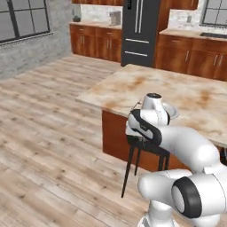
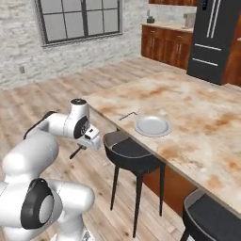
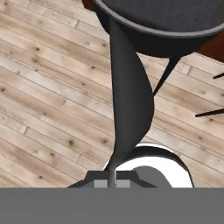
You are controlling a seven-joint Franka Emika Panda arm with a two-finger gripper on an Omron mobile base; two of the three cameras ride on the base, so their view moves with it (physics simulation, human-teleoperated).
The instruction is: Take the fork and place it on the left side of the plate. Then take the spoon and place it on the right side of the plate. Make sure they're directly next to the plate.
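The plate (image 2: 152,125) lies near the front edge of the marbled island counter (image 2: 197,108), and its rim (image 1: 174,111) peeks out behind my arm in the left base view. The fork (image 2: 128,115) rests on the counter just left of the plate, touching or nearly touching its rim; it is a thin line (image 1: 135,105) in the left base view. My gripper (image 2: 85,146) hangs off the counter's front, below its top and over the floor, shut on the dark spoon (image 2: 75,152). In the hand view the spoon (image 3: 130,100) rises from the fingertips (image 3: 112,181).
A black stool (image 2: 129,150) stands at the counter just right of my hand, its seat (image 3: 166,22) close ahead in the hand view. A second stool (image 2: 212,214) is at the lower right. Wooden floor (image 2: 56,99) lies to the left.
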